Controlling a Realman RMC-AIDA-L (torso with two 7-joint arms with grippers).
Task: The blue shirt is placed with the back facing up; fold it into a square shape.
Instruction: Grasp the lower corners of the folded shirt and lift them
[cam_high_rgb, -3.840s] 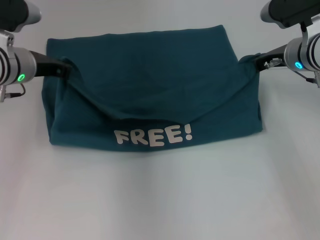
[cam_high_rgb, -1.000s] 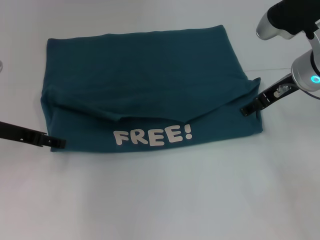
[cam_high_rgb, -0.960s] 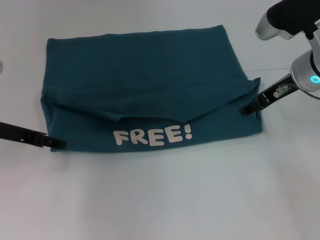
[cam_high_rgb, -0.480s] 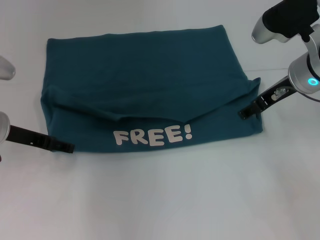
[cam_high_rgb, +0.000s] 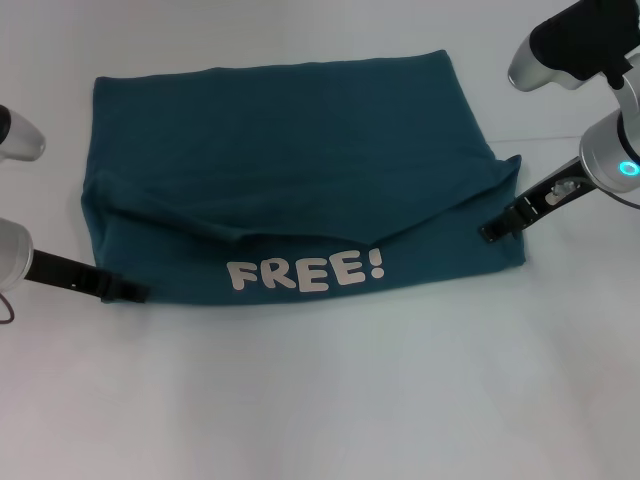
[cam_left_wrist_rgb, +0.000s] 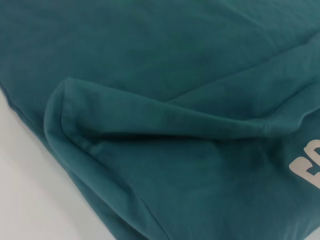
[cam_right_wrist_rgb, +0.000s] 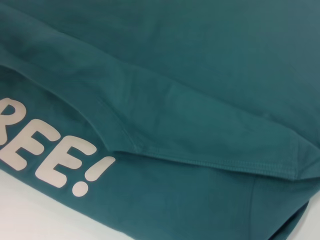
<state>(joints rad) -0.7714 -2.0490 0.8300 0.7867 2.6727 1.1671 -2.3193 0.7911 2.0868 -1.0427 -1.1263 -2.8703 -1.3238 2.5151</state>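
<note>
Blue shirt (cam_high_rgb: 290, 160) lies between both pincers.

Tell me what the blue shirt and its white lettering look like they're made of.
The blue shirt looks like soft matte knit, probably cotton jersey: it drapes in rounded folds with a stitched hem. The FREE! lettering looks like a smooth, opaque print laid on the fabric, possibly vinyl or screen ink; I can't tell which.

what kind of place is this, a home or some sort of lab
Probably a lab or robot test bench rather than a home: a bare, plain white tabletop, a dark teal-blue knit T-shirt printed FREE! lying half-folded on it, and the left gripper and right gripper at its near corners.
</note>
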